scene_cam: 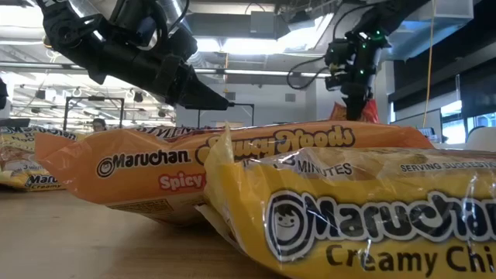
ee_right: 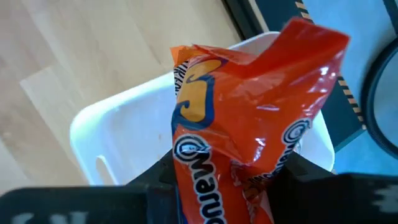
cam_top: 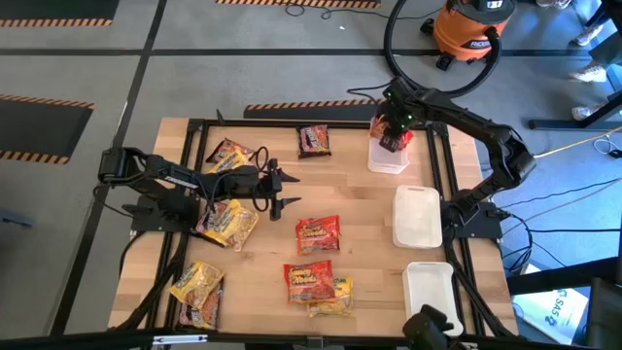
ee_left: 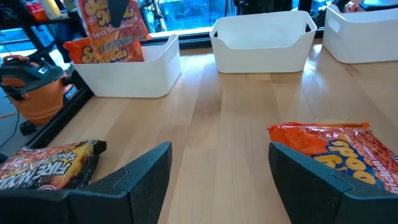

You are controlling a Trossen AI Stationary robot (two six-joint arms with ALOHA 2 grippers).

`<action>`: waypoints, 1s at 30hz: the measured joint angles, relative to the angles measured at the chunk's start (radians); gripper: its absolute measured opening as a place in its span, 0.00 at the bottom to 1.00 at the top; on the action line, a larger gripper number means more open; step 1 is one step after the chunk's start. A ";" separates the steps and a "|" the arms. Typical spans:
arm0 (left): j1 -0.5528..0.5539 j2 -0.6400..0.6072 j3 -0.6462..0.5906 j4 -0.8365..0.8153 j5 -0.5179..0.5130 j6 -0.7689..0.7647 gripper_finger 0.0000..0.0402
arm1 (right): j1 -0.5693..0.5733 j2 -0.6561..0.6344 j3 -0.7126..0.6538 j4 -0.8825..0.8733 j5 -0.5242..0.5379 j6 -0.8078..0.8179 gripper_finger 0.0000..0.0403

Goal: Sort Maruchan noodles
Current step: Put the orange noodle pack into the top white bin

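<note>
Right pincer (ee_right: 227,186) pinching red Maruchan packet (ee_right: 249,118) over white bin (ee_right: 112,137), left pincer (ee_left: 217,180) spread above bench (ee_left: 224,124), yellow "Creamy Chi" packet (scene_cam: 372,217), dark "Fire" packet (ee_left: 50,165)

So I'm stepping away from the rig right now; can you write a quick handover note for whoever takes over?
Right gripper: shut on a red noodle packet, held over the far white bin, not yet released.
Left gripper: open, empty, hovering over mid-table.
Done: nothing visibly lies in the middle bin or the near bin.
Left: drop the held packet, then sort those on the wood: dark packet at the far edge, two red packets at centre, a yellow one beside them, and more under and behind the left arm.
</note>
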 joint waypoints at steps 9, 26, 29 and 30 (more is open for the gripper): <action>0.000 0.000 0.000 0.000 0.000 0.000 0.65 | -0.029 0.000 -0.090 0.102 -0.026 -0.004 0.30; 0.000 0.000 0.000 0.006 0.000 0.000 0.65 | -0.028 0.000 -0.206 0.200 0.020 -0.101 0.30; 0.000 0.000 0.000 0.006 0.000 0.000 0.65 | -0.028 0.000 -0.213 0.212 0.020 -0.113 0.30; 0.000 0.000 0.000 0.007 0.000 0.000 0.65 | -0.028 0.002 -0.213 0.212 0.020 -0.121 0.30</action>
